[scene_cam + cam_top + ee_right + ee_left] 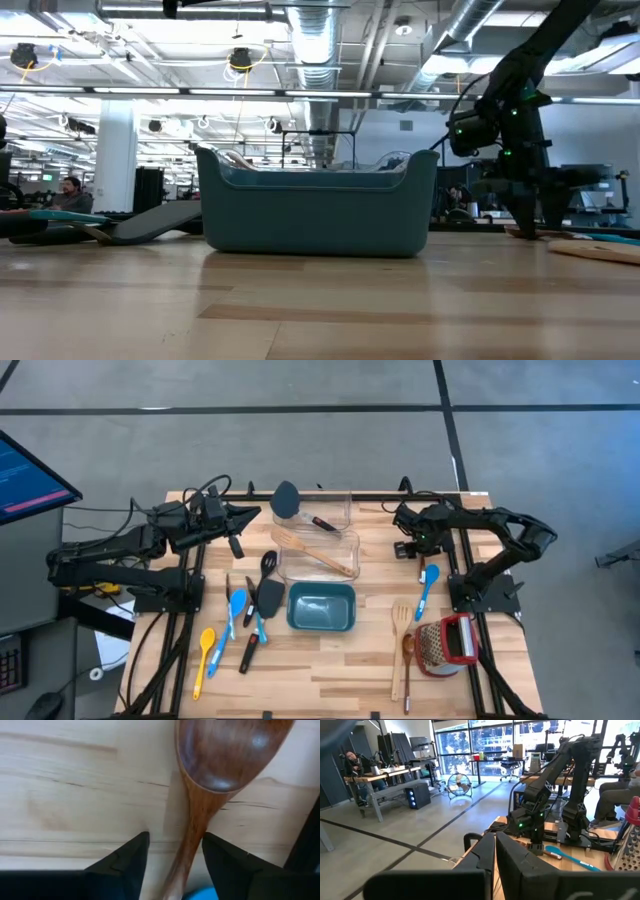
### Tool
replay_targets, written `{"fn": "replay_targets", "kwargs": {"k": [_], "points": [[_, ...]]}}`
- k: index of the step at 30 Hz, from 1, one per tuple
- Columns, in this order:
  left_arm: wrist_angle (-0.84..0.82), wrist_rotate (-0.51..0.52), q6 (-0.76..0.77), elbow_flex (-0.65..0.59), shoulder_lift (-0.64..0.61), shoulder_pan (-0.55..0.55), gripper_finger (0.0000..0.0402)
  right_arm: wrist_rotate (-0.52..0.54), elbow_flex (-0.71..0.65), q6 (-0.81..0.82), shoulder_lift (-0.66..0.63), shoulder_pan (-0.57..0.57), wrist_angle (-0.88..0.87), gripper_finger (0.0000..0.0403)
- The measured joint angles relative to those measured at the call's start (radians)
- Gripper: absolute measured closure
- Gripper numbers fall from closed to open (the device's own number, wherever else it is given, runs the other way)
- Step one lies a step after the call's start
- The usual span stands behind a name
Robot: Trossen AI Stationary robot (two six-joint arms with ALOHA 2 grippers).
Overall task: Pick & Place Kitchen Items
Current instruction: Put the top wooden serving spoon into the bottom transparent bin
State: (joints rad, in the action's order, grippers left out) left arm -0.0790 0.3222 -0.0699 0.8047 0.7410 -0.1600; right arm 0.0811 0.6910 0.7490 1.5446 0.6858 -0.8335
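A brown wooden spoon (220, 755) lies flat on the wooden table, its handle (187, 845) running back between the two fingers of my right gripper (175, 842). That gripper is open, points down and stands low over the table near its far right (405, 548). Its fingers stand on either side of the handle without touching it. In the high view the gripper hides this spoon's bowl. A blue spoon (428, 588) lies just nearer than the gripper. My left gripper (243, 518) waits shut and level above the far left of the table, holding nothing.
Two clear bins (345, 520) at the far middle hold a black spatula (288, 502) and a pale slotted spatula (315, 552). A teal tub (321, 628) stands in front of them. Black, blue and yellow utensils (238, 622) lie at the left. A pale slotted spatula (400, 630), a brown spoon (408, 660) and a red grater (450, 643) lie near right.
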Motion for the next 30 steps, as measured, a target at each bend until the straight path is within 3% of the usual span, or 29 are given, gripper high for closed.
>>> {"fn": "replay_targets", "kwargs": {"k": [13, 21, 30], "points": [[-0.002, -0.001, 0.000, 0.000, 0.000, 0.000, 0.0398, -0.017, -0.010, 0.000, -0.046, 0.000, 0.046, 0.0374], [-0.003, -0.001, 0.000, 0.000, 0.000, 0.000, 0.0398, -0.011, -0.010, -0.019, -0.046, -0.011, 0.054, 0.0355], [-0.004, -0.005, 0.000, 0.000, 0.000, 0.000, 0.0398, -0.007, -0.010, -0.025, -0.047, -0.012, 0.054, 0.0376]]}}
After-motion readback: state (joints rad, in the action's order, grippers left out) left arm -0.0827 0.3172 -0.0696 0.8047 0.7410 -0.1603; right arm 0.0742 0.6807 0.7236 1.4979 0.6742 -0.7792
